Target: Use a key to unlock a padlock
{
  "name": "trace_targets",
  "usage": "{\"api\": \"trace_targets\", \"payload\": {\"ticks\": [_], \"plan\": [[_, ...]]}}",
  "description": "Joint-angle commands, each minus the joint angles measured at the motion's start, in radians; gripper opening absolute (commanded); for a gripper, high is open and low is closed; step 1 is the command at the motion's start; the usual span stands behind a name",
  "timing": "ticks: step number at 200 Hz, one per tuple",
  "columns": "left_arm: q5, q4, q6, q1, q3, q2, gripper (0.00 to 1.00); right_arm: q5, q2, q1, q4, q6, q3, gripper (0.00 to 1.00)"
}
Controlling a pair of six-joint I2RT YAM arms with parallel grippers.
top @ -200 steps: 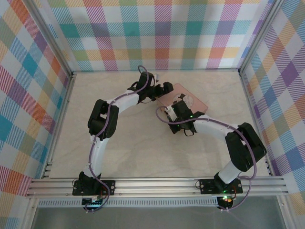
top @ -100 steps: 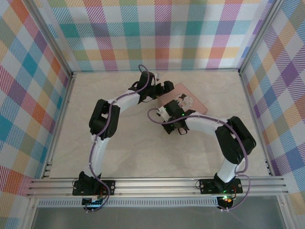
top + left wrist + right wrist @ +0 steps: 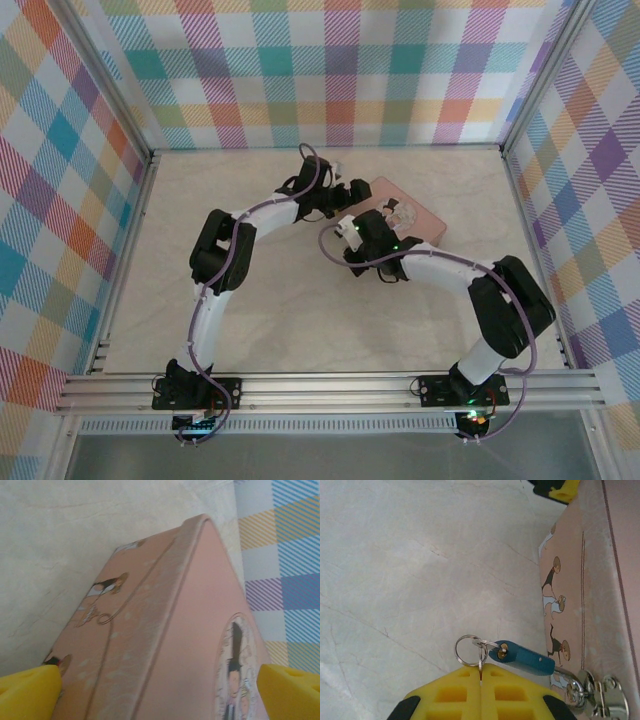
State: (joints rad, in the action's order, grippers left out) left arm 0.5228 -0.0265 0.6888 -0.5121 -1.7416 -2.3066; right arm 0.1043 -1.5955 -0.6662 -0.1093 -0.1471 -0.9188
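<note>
Right gripper (image 3: 481, 679) edged closer to pink tin (image 3: 165, 630), pinched shut on key (image 3: 480, 663); padlock (image 3: 522, 658) just beside, shackle (image 3: 564, 673) through hasp (image 3: 600, 696), apparently unopened; left gripper (image 3: 160, 695) spread wide astride tin; turning left to do

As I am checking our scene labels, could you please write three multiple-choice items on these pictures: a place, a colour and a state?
1. Where is the padlock?
A. at the silvery clasp of the pink tin
B. on the tin's lid
C. against the checked wall

2. What colour is its body?
A. red
B. blue-teal
C. black

3. How do the jaws of the right gripper stand?
A. wide open
B. shut on the key
C. shut on the tin

Answers: 1 A, it is hooked into the clasp; 2 B, the body is plainly blue-teal; 3 B, the yellow jaws meet on the key below its ring.
</note>
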Motion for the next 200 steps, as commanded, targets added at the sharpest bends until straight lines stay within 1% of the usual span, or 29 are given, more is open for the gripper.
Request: {"api": "trace_targets", "payload": {"ticks": [1,21,25,42,68,94,126,161,200], "plan": [[-0.011,-0.040,0.025,0.025,0.076,0.081,1.00,-0.051,0.058,0.004,0.015,0.030,0.018,0.00],[-0.036,-0.069,0.024,0.046,0.157,0.142,1.00,-0.085,0.083,0.004,0.023,0.040,0.027,0.00],[-0.037,-0.072,0.026,0.052,0.172,0.154,1.00,-0.093,0.084,0.004,0.017,0.073,0.024,0.00],[-0.044,-0.095,0.034,0.071,0.231,0.190,1.00,-0.112,0.088,0.006,0.008,0.109,0.012,0.00],[-0.053,-0.132,0.047,0.090,0.304,0.233,1.00,-0.144,0.050,0.019,-0.010,0.147,-0.045,0.00],[-0.051,-0.145,0.050,0.095,0.341,0.258,1.00,-0.190,0.023,0.034,-0.039,0.183,-0.105,0.00],[-0.038,-0.135,0.052,0.095,0.321,0.240,1.00,-0.167,0.013,0.035,-0.074,0.173,-0.106,0.00],[-0.032,-0.135,0.061,0.095,0.289,0.215,1.00,-0.155,0.023,0.034,-0.096,0.187,-0.047,0.00],[-0.028,-0.123,0.061,0.093,0.257,0.193,1.00,-0.129,0.096,0.034,-0.130,0.244,0.040,0.00]]}}
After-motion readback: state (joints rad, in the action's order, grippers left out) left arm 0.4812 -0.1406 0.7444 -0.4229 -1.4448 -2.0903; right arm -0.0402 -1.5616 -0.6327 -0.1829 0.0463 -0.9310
